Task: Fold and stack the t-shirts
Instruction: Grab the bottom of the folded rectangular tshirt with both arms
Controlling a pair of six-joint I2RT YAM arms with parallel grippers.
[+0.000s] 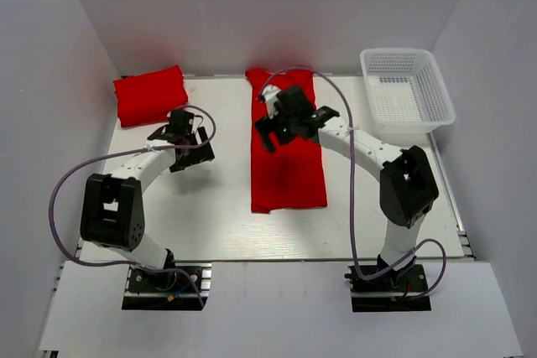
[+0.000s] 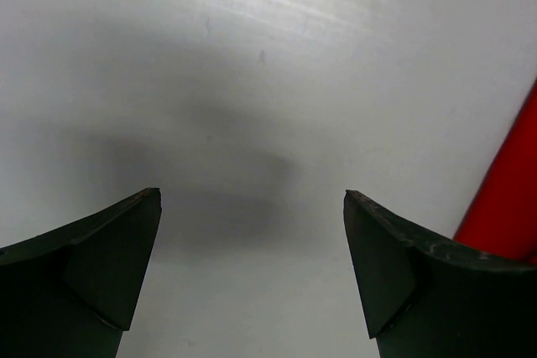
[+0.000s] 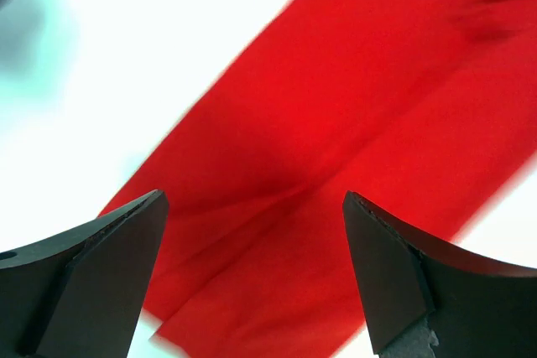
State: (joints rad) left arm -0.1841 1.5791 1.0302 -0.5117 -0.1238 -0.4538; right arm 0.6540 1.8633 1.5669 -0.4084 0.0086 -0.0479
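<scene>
T-shirt (image 1: 287, 169), folded long, lies partly hidden under the wide-open right gripper (image 3: 252, 200); left gripper (image 2: 252, 200) gapes empty too.

We've got two plain bright red shirts here. The folded t-shirt (image 1: 149, 95) sits in the far left corner of the counter (image 1: 210, 207): a compact, slightly puffy rectangle, turned a little off square with the counter's edges. The long t-shirt (image 1: 289, 169) lies flat down the middle, folded lengthwise into a narrow strip that runs from the far edge towards us. Its near end is squared off and its far end is a bit rumpled. Up close from the right wrist, that cloth (image 3: 336, 165) looks blurry but shows soft creases and a layered edge. The two shirts lie well apart.
</scene>
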